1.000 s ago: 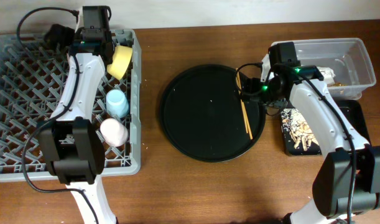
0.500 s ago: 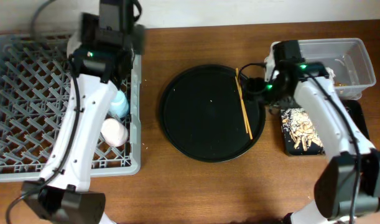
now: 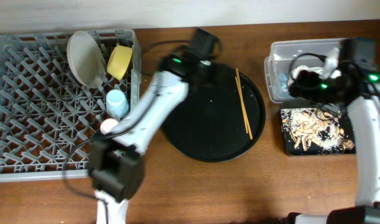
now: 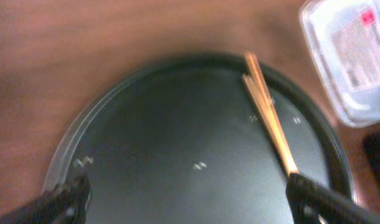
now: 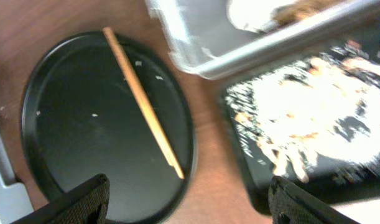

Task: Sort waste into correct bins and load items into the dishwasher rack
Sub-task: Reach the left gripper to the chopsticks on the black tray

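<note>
here's the round black tray (image 3: 205, 140) in the middle of the desk (image 3: 177, 186), and everything gets placed from it. the chopsticks (image 3: 244, 102) lie together on its right half, running from the far rim down toward the near right. nothing is touching them.

the left pincer (image 4: 188, 183) hangs over the tray's left part, fingers (image 4: 62, 199) spread wide with nothing between them. from the wrist, the chopsticks (image 4: 267, 112) show up ahead and to the right. the left arm is a blur from overhead.

the right pincer (image 5: 190, 183) is spread wide and empty too, sitting above the clear tub.

left of the tray sits the rack (image 3: 28, 124). along the rack side facing the tray, the plate (image 3: 84, 57) stands on edge at the far end. the yellow bowl (image 3: 120, 61) is tipped just beside it, the light-blue cup (image 3: 117, 102) sits nearer, and the pink cup (image 3: 106, 125) is nearer still, half hidden by the arm.

right of the tray and toward the far side is the clear tub (image 3: 272, 81). the wrist view shows the white napkin (image 5: 258, 12) inside it, with something brownish beside that.

directly right of the tray, just off its rim, the flat black tray (image 3: 285, 149) carries the food scraps (image 3: 314, 127), pale and crumbly and spread across most of its floor.
</note>
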Tool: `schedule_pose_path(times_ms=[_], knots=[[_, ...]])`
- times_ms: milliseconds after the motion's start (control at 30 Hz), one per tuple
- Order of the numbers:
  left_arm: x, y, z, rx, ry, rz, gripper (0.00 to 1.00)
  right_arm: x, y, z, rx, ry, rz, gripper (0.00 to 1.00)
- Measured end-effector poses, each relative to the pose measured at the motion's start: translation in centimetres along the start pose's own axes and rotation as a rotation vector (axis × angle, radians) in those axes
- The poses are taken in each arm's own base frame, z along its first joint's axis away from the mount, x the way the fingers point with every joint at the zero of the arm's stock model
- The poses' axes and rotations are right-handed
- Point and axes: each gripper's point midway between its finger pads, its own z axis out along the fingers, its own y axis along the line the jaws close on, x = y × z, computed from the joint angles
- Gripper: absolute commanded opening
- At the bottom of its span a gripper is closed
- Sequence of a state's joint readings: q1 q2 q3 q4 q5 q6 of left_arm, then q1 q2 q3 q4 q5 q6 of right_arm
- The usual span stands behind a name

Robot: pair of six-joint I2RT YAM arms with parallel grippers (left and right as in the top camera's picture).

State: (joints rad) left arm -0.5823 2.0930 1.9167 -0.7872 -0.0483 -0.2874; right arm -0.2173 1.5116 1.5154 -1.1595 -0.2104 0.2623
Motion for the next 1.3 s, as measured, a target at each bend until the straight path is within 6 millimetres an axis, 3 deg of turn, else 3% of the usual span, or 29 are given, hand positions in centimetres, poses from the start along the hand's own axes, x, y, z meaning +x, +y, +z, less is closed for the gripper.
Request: schedule_pose_path(times_ms=[67,200,267,433,500,533,567,700,900,1000,1167,1300], knots=[[1.5,-2.9,3.6,0.024,0.018,0.006,1.00,0.0,-1.5,-1.3,0.019,-0.019,0.043,0.83],[5.1,-7.5,8.5,0.033,0.048,0.032,1.00,0.6,-2.8,-2.7,0.039,-0.026,0.080,0.83],[6.0,-8.5,8.8,0.017,0.048,0.048,0.99,0.7,-2.8,-2.7,0.039,-0.023,0.077,0.83],[5.7,-9.5,8.6,0.003,0.007,0.051,0.99,0.7,-2.8,-2.7,0.039,-0.023,0.074,0.83],[6.0,-9.8,8.9,-0.006,0.005,0.056,0.61,0.7,-2.8,-2.7,0.039,-0.023,0.074,0.83],[6.2,-9.9,9.1,-0.008,0.009,0.058,0.49,0.7,-2.8,-2.7,0.039,-0.022,0.074,0.83],[6.6,-10.1,9.5,-0.011,0.016,0.057,0.43,0.7,-2.8,-2.7,0.040,-0.022,0.074,0.83],[8.0,-10.4,10.7,-0.018,0.039,0.074,0.41,0.8,-2.9,-2.7,0.040,-0.019,0.074,0.83],[8.0,-11.0,10.8,-0.010,0.031,0.079,0.41,0.8,-2.9,-2.7,0.040,-0.019,0.075,0.83],[8.2,-11.3,11.4,-0.007,0.026,0.080,0.26,0.8,-2.9,-2.7,0.040,-0.019,0.075,0.83],[9.1,-11.5,12.5,-0.013,0.036,0.084,0.17,0.8,-2.9,-2.7,0.040,-0.019,0.075,0.83],[9.1,-11.5,12.5,-0.013,0.036,0.077,0.01,0.8,-2.9,-2.7,0.040,-0.019,0.074,0.83]])
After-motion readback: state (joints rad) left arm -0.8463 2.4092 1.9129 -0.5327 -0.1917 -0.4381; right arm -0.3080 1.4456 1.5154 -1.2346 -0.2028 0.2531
